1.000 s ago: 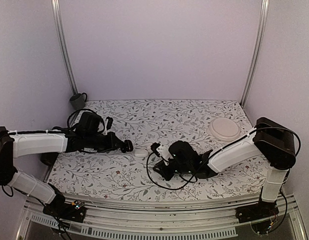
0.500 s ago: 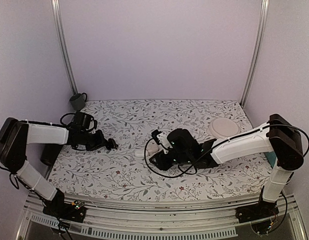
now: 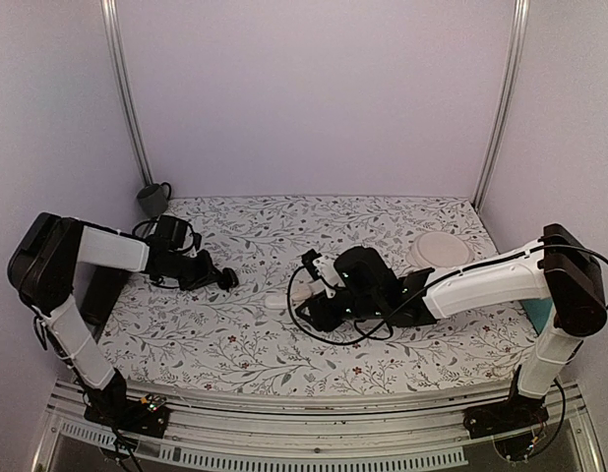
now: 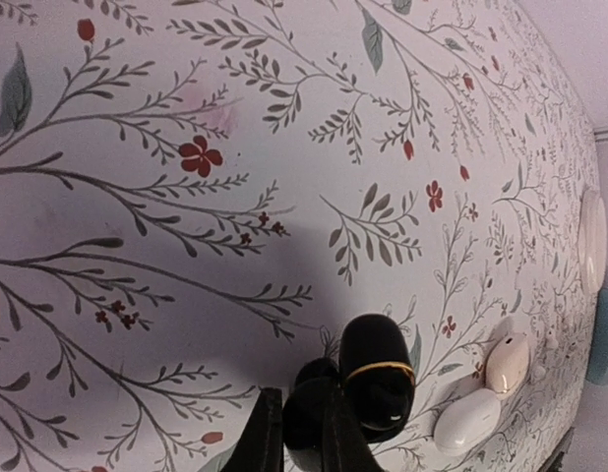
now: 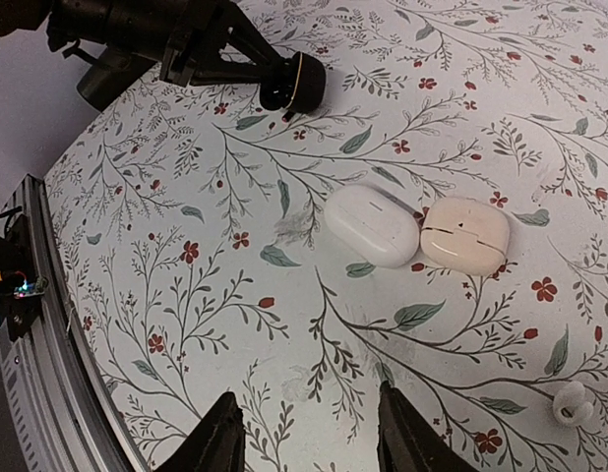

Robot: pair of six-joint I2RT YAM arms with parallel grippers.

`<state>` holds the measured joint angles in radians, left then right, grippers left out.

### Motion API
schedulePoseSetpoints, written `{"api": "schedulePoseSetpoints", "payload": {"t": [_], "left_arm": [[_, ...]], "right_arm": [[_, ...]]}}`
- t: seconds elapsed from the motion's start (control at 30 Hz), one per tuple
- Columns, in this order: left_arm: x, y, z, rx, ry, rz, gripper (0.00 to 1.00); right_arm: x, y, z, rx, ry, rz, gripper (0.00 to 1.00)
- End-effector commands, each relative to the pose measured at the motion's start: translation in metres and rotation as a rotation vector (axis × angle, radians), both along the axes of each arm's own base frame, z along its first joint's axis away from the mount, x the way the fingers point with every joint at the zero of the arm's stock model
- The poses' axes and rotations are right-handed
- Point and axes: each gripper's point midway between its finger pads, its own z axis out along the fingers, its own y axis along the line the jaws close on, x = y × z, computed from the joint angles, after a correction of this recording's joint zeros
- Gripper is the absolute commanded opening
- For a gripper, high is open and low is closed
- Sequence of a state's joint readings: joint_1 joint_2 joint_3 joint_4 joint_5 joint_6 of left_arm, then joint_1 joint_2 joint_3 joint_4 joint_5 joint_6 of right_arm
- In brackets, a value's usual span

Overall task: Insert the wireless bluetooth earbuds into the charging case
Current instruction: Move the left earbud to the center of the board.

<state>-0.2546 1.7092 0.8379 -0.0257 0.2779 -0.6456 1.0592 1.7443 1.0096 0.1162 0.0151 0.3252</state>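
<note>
The charging case (image 4: 378,379) is a glossy black puck with a thin gold band. My left gripper (image 4: 299,418) is shut on its dark near part and holds it low over the floral cloth. The case (image 5: 302,81) and the left gripper (image 5: 268,87) also show at the top of the right wrist view, and at left centre in the top view (image 3: 228,279). My right gripper (image 5: 304,433) is open and empty above bare cloth, just short of two pebble-shaped pods; in the top view it (image 3: 306,313) is mid-table. No black earbuds show in any view.
A white pod (image 5: 371,224) and a cream pod (image 5: 464,234) lie side by side between the grippers. A small white ring piece (image 5: 570,401) lies to their right. A large white round dish (image 3: 440,254) sits at back right, a grey cup (image 3: 152,199) at back left.
My left gripper has drawn back to the left with the case. My right arm has risen, and its gripper has opened wider.
</note>
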Motion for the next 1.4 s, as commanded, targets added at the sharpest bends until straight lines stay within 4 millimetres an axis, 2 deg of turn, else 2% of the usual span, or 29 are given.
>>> {"api": "schedulePoseSetpoints", "payload": {"t": [0.0,0.17,0.43,0.57,0.67,0.77,0.93,1.17,1.37], "left_arm": [[0.011,-0.007,-0.001,-0.052,-0.012,-0.038,0.0],[0.013,-0.011,-0.006,-0.087,-0.006,-0.052,0.0],[0.02,-0.008,-0.002,-0.175,-0.002,-0.074,0.0],[0.02,-0.015,0.013,-0.231,-0.024,-0.098,0.0],[0.027,-0.003,0.027,-0.189,-0.063,-0.061,0.0],[0.034,0.018,0.021,-0.154,-0.059,-0.003,0.0],[0.035,0.036,0.001,-0.143,-0.024,0.039,0.0],[0.029,0.027,-0.013,-0.18,-0.003,0.016,0.0],[0.025,0.009,-0.019,-0.19,0.02,-0.008,0.0]], "right_arm": [[-0.002,-0.005,0.001,-0.001,0.007,0.002,0.47],[-0.001,-0.004,0.0,-0.004,0.003,0.006,0.47],[-0.002,-0.007,-0.004,-0.015,0.004,0.006,0.47],[-0.002,-0.007,-0.003,-0.02,-0.002,0.005,0.47],[0.0,-0.007,-0.003,-0.023,-0.006,0.002,0.47],[0.0,-0.005,-0.002,-0.02,-0.006,0.007,0.47],[-0.001,-0.006,-0.004,-0.026,-0.003,0.012,0.47],[-0.002,-0.007,-0.004,-0.025,-0.002,0.015,0.47],[-0.001,-0.004,0.0,-0.016,-0.004,0.015,0.47]]}}
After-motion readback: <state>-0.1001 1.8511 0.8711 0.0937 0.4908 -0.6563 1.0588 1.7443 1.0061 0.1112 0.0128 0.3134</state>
